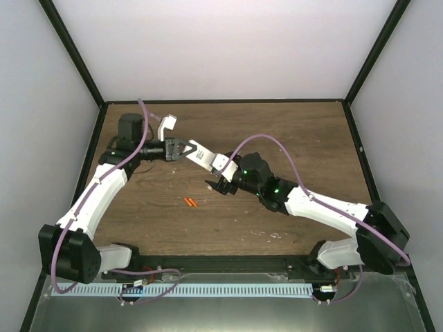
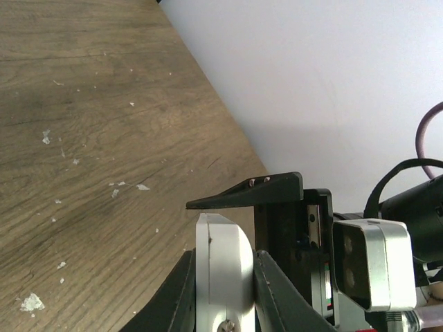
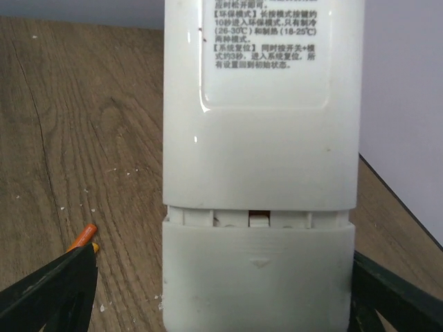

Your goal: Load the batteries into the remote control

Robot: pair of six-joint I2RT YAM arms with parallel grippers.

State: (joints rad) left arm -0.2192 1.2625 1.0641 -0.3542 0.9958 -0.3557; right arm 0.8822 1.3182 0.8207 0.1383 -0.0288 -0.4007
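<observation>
A brown wooden table [image 1: 297,131], dotted with pale crumbs [image 2: 31,302], stands between plain white walls [image 1: 221,48]. The left gripper [image 1: 185,149] is clamped on one end of the remote control [image 1: 206,157], holding it above the wood. Two orange batteries [image 1: 190,202] lie side by side on the table, nearer the arm bases. The right gripper [image 1: 225,174] straddles the remote's other end with its jaws apart. The back cover [image 3: 256,283] there shows a narrow gap, and I cannot tell what is inside.
</observation>
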